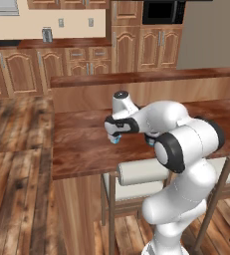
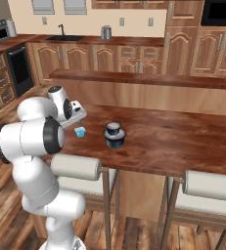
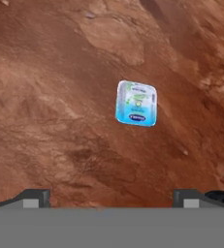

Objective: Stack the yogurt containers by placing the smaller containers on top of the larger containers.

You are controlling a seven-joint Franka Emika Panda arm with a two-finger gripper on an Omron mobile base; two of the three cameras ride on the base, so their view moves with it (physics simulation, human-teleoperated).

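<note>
On the brown wooden counter (image 2: 183,132), the tiny pale-blue cup (image 2: 79,131) is seen in the right base view standing just beside the robot's hand, apart from the two dark-blue containers. In that view the narrower dark-blue cup (image 2: 114,129) is set on top of the wide dark-blue tub (image 2: 115,140), a little further along the counter. In the left base view the stack is largely hidden behind the arm, with only a sliver of blue visible by the elbow, and the tiny cup (image 1: 116,140) is glimpsed just under the hand.

The cup's printed lid is shown by the hand view alone: the tiny cup (image 3: 136,103) is seen from above, slightly tilted in the picture, lying on bare wood ahead of the gripper (image 3: 111,197). The two fingertips (image 3: 33,198) are spread wide at the bottom of that view, with nothing between them; the gripper is released and is held above the cup without touching it.

Two padded stools (image 2: 75,167) are seen tucked against the near edge of the counter.
</note>
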